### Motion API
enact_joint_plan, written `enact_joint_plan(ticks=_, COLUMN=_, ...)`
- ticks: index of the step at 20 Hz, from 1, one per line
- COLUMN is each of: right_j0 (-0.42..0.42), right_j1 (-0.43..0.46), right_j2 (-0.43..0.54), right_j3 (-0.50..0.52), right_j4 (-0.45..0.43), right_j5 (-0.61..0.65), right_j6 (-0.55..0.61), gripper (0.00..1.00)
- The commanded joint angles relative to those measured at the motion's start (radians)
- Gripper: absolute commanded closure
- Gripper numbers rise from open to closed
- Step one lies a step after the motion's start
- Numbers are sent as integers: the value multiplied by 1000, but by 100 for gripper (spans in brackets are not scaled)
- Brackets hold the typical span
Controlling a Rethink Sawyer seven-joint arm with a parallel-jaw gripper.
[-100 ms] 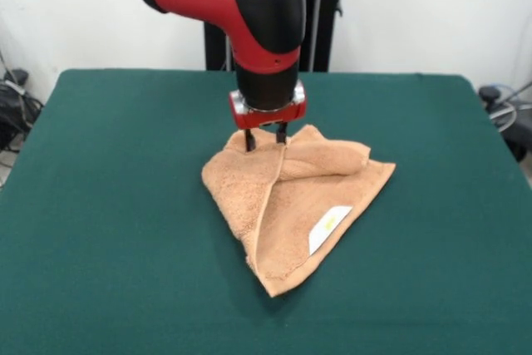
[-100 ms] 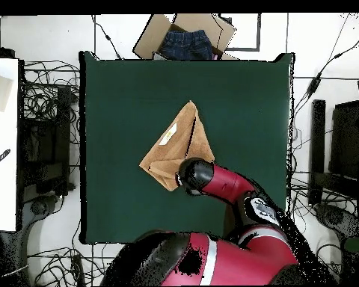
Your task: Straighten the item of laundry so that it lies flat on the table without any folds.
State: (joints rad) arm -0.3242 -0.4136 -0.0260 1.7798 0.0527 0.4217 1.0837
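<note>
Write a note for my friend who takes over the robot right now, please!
Gripper: down at the towel's far edge, fingers slightly apart; whether they pinch cloth cannot be told.
Towel: near the middle of the table, folded over into a rough triangle, white label facing up.
Done: nothing flattened yet.
Left: open the fold and spread the towel flat, no creases.

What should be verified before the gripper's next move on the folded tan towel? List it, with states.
1. Tan terry towel flat on the dark green felt table: not ok, it lies folded into a rough triangle.
2. Gripper over the towel: ok, at its far folded edge.
3. Fingers around cloth: cannot tell; the tips meet the towel, grip unclear.
4. Room to spread: ok, bare table on all sides.
5. White label visible: ok, facing up near one edge.
</note>
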Motion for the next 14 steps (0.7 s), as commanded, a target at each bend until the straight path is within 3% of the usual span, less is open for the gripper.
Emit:
enact_joint_plan(ticks=1, right_j0=-31, right_j1=96, right_j2=154, right_j3=40, right_j4=-53, right_j5=-221, right_j6=154, gripper=100)
enact_joint_plan(ticks=11, right_j0=-47, right_j1=93, right_j2=169, right_j3=49, right_j4=-69, right_j5=-239, right_j6=174, gripper=100)
enact_joint_plan(ticks=14, right_j0=-18, right_j1=83, right_j2=139, right_j3=44, right_j4=-52, right_j5=-196, right_j6=195, gripper=100)
